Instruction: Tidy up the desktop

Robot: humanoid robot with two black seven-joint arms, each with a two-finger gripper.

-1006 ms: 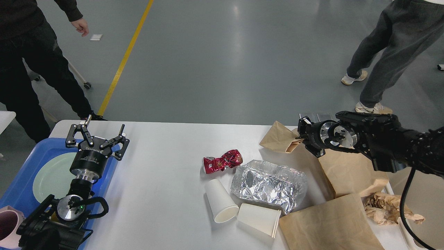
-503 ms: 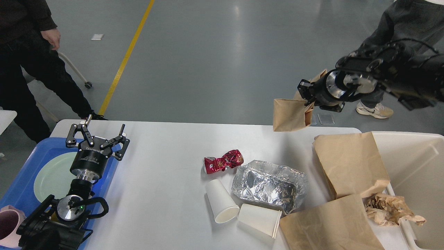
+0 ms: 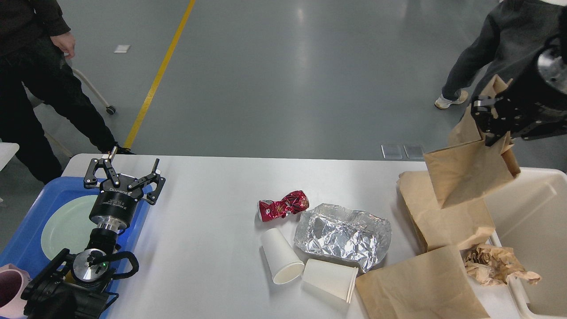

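Right gripper (image 3: 491,126) apparently pinching bag (image 3: 471,170) over bin (image 3: 538,212); left gripper (image 3: 125,174) spread; risking spilling onto desktop (image 3: 208,230).

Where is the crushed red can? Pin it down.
In the head view the crushed red can lies on its side near the middle of the desktop, just left of the foil sheet and behind a tipped paper cup.

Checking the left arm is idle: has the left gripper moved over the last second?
No. The left gripper sits over the same far corner of the blue tray, jaws spread, as in both earlier pictures.
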